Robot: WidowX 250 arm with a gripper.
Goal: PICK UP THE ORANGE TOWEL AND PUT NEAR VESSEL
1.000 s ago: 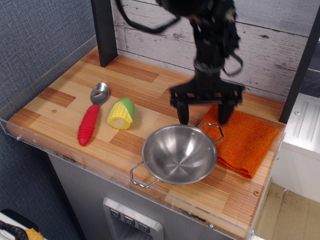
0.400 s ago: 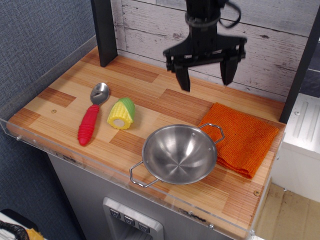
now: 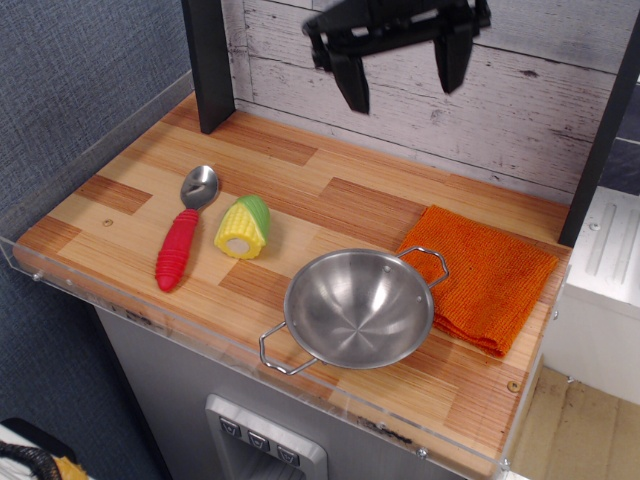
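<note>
Single view, observation.image: my tool (image 3: 402, 72) hangs high at the top of the frame, in front of the whitewashed plank wall (image 3: 540, 90), well above the worktop (image 3: 330, 205). Its two black fingers (image 3: 352, 82) are spread wide apart with nothing between them, so it grips nothing; the upper part is cut off by the frame edge. The orange towel (image 3: 490, 275) lies flat on the right side of the worktop, folded, roughly square, ribbed texture, one corner pointing toward the right edge. The vessel (image 3: 360, 308) sits upright just left of and in front of the towel, shiny steel, nothing inside it. Its right wire loop handle (image 3: 425, 265) overlaps the towel's left edge and the bowl rim looks to touch or cover the cloth there; the other handle (image 3: 280, 350) points toward the front edge of the worktop. Well apart on the left lie a spoon (image 3: 185, 230) with a red ribbed handle and metal bowl end, and just beside it on the right a toy corn cob (image 3: 243, 227), yellow with a green end, lying on its side. A black post (image 3: 208, 60) stands at the back left corner. A clear plastic lip (image 3: 150, 312) runs along the worktop's front edge.
</note>
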